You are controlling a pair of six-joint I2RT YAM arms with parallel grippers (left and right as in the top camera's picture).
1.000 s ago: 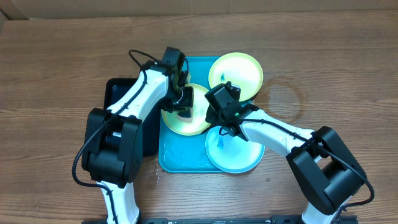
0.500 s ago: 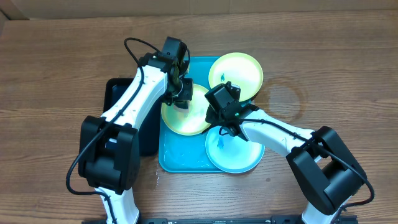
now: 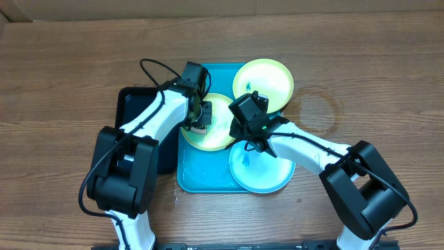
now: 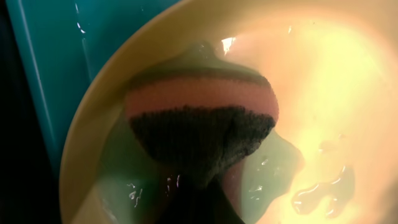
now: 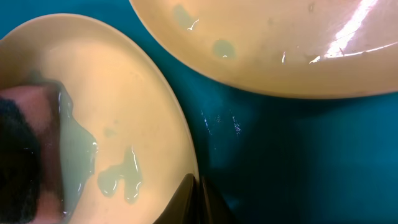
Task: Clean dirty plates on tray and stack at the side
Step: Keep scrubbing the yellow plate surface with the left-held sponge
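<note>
On the wooden bench (image 3: 361, 62), the turquoise tray (image 3: 201, 170) carried all three plates: a yellow-green plate (image 3: 214, 139) at its left, a second yellow-green plate (image 3: 267, 76) far right, and a light-blue plate (image 3: 260, 177) near right. The left tool (image 3: 200, 119), clamped on a wet sponge (image 4: 199, 118), had slid back from the left plate's far rim toward its middle, a scrubbing stroke. The right tool (image 5: 196, 190), unmoved, appeared to pinch that plate's right rim. Cleaning was under way; nothing was stacked aside.
</note>
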